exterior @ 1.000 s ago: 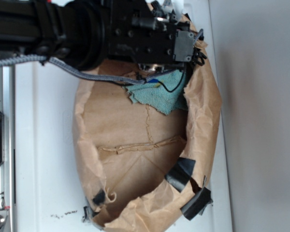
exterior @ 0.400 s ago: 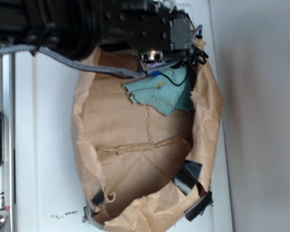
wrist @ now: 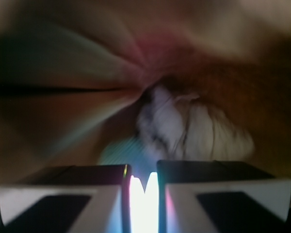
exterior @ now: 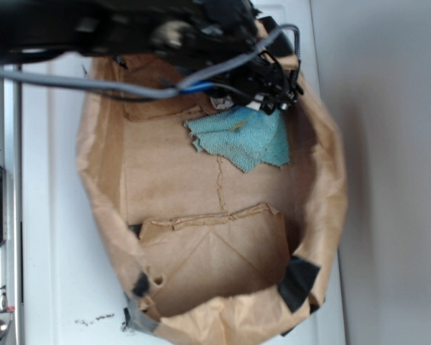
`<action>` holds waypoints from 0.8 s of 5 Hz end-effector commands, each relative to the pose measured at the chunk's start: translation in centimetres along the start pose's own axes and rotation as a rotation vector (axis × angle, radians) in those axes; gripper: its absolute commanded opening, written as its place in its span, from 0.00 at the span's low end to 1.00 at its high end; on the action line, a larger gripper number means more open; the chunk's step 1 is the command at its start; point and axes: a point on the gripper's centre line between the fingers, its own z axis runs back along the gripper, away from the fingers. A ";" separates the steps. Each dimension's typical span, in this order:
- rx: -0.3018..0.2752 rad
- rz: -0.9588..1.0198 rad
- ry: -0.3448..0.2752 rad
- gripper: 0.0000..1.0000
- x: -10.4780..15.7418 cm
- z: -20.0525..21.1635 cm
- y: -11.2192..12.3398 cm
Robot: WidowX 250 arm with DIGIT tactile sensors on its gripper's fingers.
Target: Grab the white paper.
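In the wrist view the white paper [wrist: 184, 127] is a blurred, creased off-white wad just ahead of my gripper [wrist: 142, 172], a little to the right. The jaws stand close together with only a thin bright slit between them, and nothing is held. The exterior view has my gripper [exterior: 269, 99] low at the far end of the brown paper bag [exterior: 201, 194], right at the top edge of the teal cloth [exterior: 244, 140]. There the arm hides the white paper.
The bag's crumpled walls [exterior: 323, 180] surround the gripper on three sides. Black tape patches [exterior: 298, 280] sit on the near rim. A metal rail [exterior: 0, 215] runs along the left of the white tabletop. A strip of teal [wrist: 117, 151] shows just ahead of the left finger.
The arm has swung up and tilted, bringing the gripper lower against the bag's far end. The bag has spread wider and its left wall has shifted left. The teal cloth has stayed in place.
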 end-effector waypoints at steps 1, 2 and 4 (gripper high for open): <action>-0.086 -0.049 -0.022 0.00 0.4 2.8 0.5; -0.039 0.007 -0.020 0.43 1.1 2.1 1.0; 0.107 0.012 -0.064 1.00 1.4 -1.0 4.2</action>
